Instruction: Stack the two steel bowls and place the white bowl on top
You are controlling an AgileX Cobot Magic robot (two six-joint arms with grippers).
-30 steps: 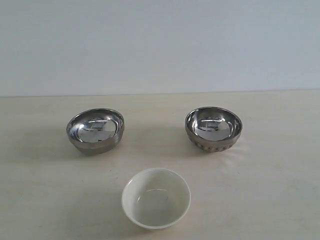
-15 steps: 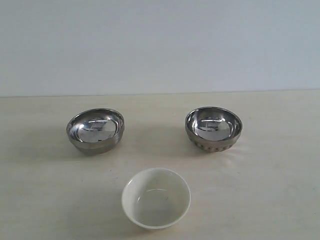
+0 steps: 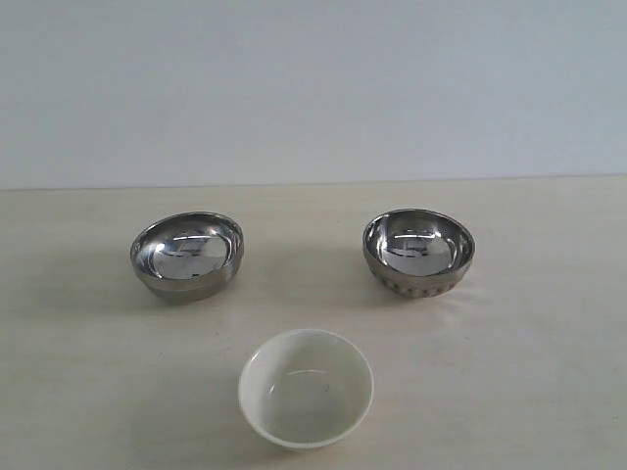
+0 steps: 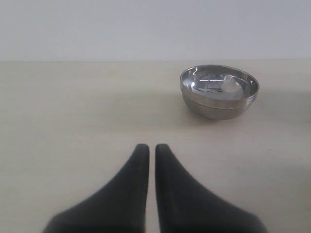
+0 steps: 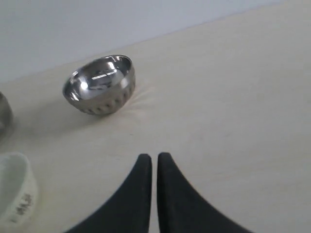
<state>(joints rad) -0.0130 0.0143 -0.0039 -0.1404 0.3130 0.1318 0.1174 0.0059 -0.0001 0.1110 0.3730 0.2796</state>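
Observation:
A smooth-sided steel bowl (image 3: 186,256) stands upright on the table at the left. The ribbed steel bowl (image 3: 418,252) stands at the right, apart from it. Nearer the front, between them, sits the white bowl (image 3: 306,388), empty. Neither gripper shows in the exterior view. My left gripper (image 4: 148,147) is shut and empty, with the smooth steel bowl (image 4: 219,91) well ahead of it. My right gripper (image 5: 154,157) is also shut and empty; the ribbed steel bowl (image 5: 99,85) lies ahead of it, and the white bowl (image 5: 14,193) and a sliver of the smooth steel bowl (image 5: 4,119) show at the frame edge.
The bowls rest on a pale wooden table (image 3: 549,333). A plain light wall (image 3: 313,88) rises behind its back edge.

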